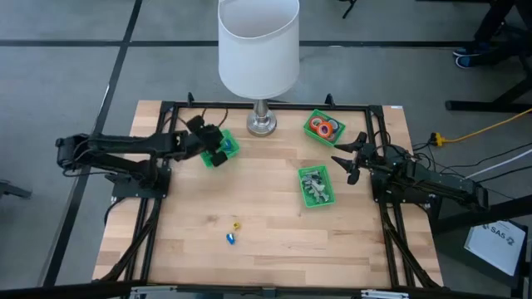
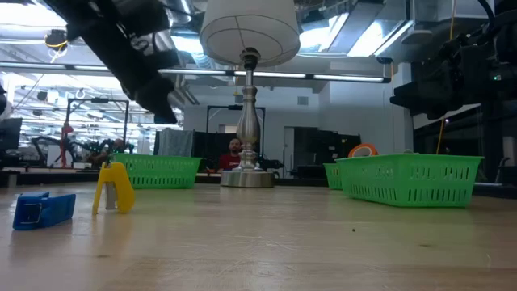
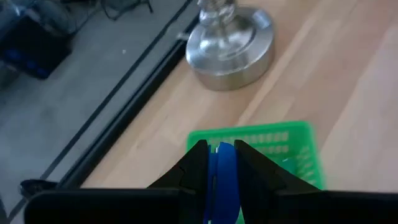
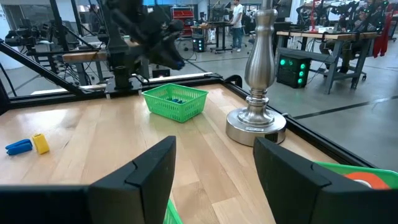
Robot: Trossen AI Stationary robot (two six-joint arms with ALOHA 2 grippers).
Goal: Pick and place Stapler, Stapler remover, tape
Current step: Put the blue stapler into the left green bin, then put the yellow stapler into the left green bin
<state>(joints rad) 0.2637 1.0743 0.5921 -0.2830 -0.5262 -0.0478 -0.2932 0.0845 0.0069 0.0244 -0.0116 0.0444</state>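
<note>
My left gripper hangs over a green bin at the table's far left and is shut on a blue stapler. In the left wrist view the bin lies just beyond the fingertips. Another blue stapler and a yellow one lie on the bare wood near the front. The tape rolls sit in a far-right bin. Silvery stapler removers fill a bin at mid right. My right gripper waits open at the right, holding nothing. My left gripper pinches the blue stapler between its two fingers, which press on its two flat sides. The fingers slant downward toward the table's right side. The stapler is lifted clear, above the green bin.
A lamp with a white shade and a metal base stands at the far middle, between the two far bins. A black frame rims the table. Bare wood lies open across the middle and front.
</note>
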